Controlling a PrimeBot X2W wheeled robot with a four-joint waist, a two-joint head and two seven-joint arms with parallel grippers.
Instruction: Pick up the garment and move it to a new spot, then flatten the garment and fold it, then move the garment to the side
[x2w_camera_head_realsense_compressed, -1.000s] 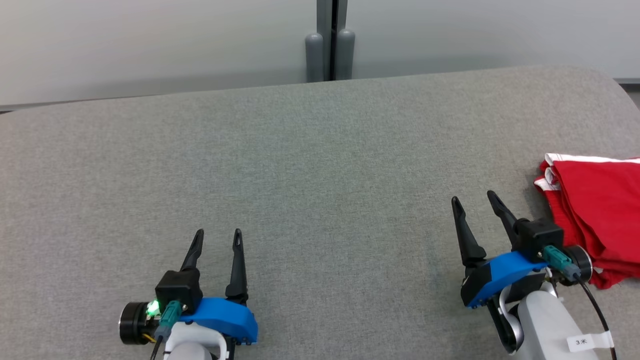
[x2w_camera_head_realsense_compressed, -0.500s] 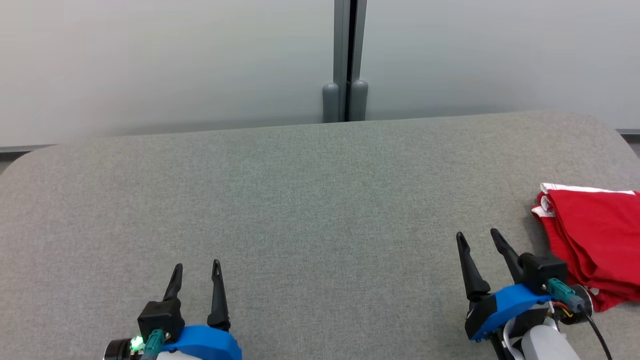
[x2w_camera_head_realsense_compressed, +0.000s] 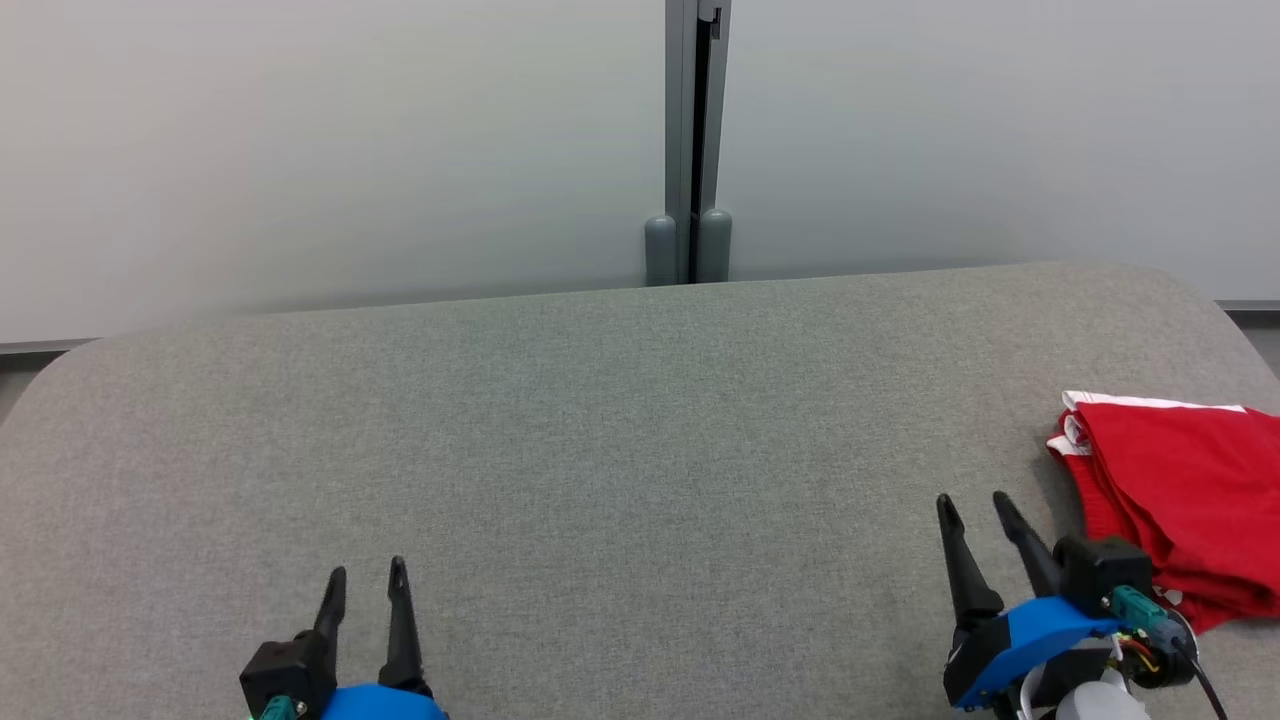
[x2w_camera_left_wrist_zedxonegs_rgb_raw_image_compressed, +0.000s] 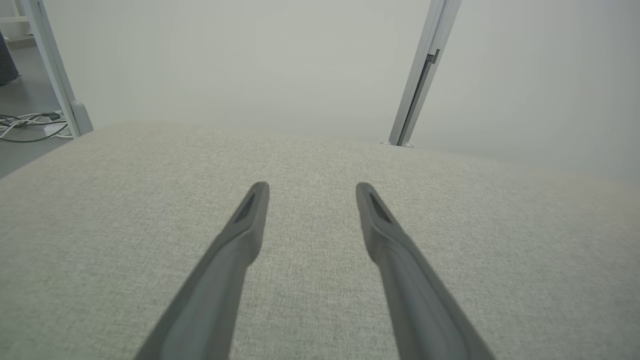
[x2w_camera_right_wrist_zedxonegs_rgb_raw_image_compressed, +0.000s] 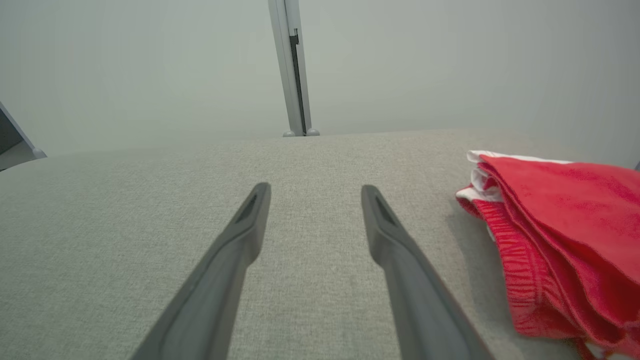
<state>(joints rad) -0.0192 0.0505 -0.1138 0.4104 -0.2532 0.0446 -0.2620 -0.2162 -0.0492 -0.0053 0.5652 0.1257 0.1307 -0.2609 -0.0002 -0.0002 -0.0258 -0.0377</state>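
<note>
Red garment (x2w_camera_head_realsense_compressed: 1185, 480) lies in a folded stack with white trim at the 3 o'clock edge of the grey table (x2w_camera_head_realsense_compressed: 620, 420), layers showing on its near-left side. Right gripper (x2w_camera_head_realsense_compressed: 978, 510) sits at 5 o'clock in the head view, jaws wide, nothing between them, fingers pointing to 12. The garment is just beside it at its 2 o'clock; the fingers are apart from the cloth. The wrist body and its cable (x2w_camera_head_realsense_compressed: 1195, 670) look very near the lower cloth edge, can't tell if touching. Left gripper (x2w_camera_head_realsense_compressed: 365, 585) is at 7 o'clock, jaws also wide and empty, bare table in front of it, well apart from the garment. Grey post (x2w_camera_head_realsense_compressed: 690, 150) stands at 12 behind the table against a pale wall (x2w_camera_head_realsense_compressed: 300, 150).

Judgement: fold looks done and the garment is already at the side, so the job is at or near its end; the step in hand is getting clear cleanly. To do it well:
- keep both jaws wide, no pinching
- pull the right arm back toward 6, not sideways to 3, so the wrist and cable don't drag the stack
- watch the loose lower corner, it could snag
- leave the left arm out of it, low and away
- if a layer slips, press it flat from above, don't regrip an edge
</note>
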